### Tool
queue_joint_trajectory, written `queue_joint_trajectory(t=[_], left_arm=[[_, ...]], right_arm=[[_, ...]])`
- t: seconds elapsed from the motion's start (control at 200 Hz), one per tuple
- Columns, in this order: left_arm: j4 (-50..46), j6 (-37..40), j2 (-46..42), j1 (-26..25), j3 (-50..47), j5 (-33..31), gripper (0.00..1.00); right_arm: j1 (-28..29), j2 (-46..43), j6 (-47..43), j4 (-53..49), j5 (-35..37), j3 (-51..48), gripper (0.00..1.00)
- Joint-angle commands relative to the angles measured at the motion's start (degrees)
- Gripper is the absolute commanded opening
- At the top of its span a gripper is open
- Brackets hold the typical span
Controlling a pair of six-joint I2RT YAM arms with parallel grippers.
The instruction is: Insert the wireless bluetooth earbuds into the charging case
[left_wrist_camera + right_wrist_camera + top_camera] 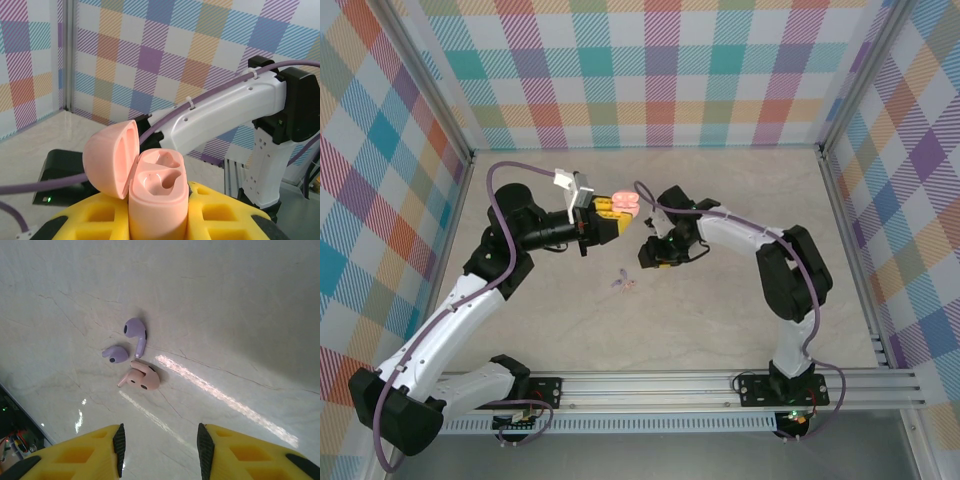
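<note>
**Task stage: early, with no earbud seated.** The left end effector [159, 217] is closed on the pink charging case [156, 205], gripping its lower body between yellow fingers. The lid [111, 160] stands hinged open to one side. Both wells [161, 175] are empty and face the wrist camera.

The right end effector [160, 442] hangs over the surface [225, 315] with its jaws partly apart and nothing between them. The earbuds [625, 283] lie loose on the surface in a tight cluster. In the right wrist view they sit ahead of the fingertips and slightly left of the gap.
- A lilac earbud [136, 331] lies farthest from the fingers.
- A smaller lilac piece [116, 354] lies just beside it.
- Two touching pink earbuds lie nearest the fingers.

In the top view the cluster lies between the two arms, near the right end effector and apart from the held case. By judgement, what remains is to pick up each pink earbud and seat it in a well.
</note>
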Motion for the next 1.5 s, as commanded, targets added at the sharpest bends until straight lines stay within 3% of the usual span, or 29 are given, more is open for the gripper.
queue_joint_trajectory(t=[0.0, 0.605, 1.015, 1.495], left_arm=[[1.0, -0.7, -1.5, 0.9, -0.2, -0.1, 0.19], [-0.6, 0.2, -2.0, 0.9, 0.0, -0.3, 0.19], [-2.1, 0.9, -3.0, 0.9, -0.1, -0.3, 0.19], [-1.7, 1.0, -2.3, 0.9, 0.0, -0.1, 0.19]], right_arm=[[1.7, 1.8, -0.7, -1.2, 0.3, 2.4, 0.45], [8.8, 9.9, 0.5, -4.9, 8.7, 8.9, 0.45], [9.4, 11.5, 2.7, -6.5, 15.7, 10.1, 0.37], [9.3, 10.0, 3.5, -13.5, 31.0, 11.8, 0.36]])
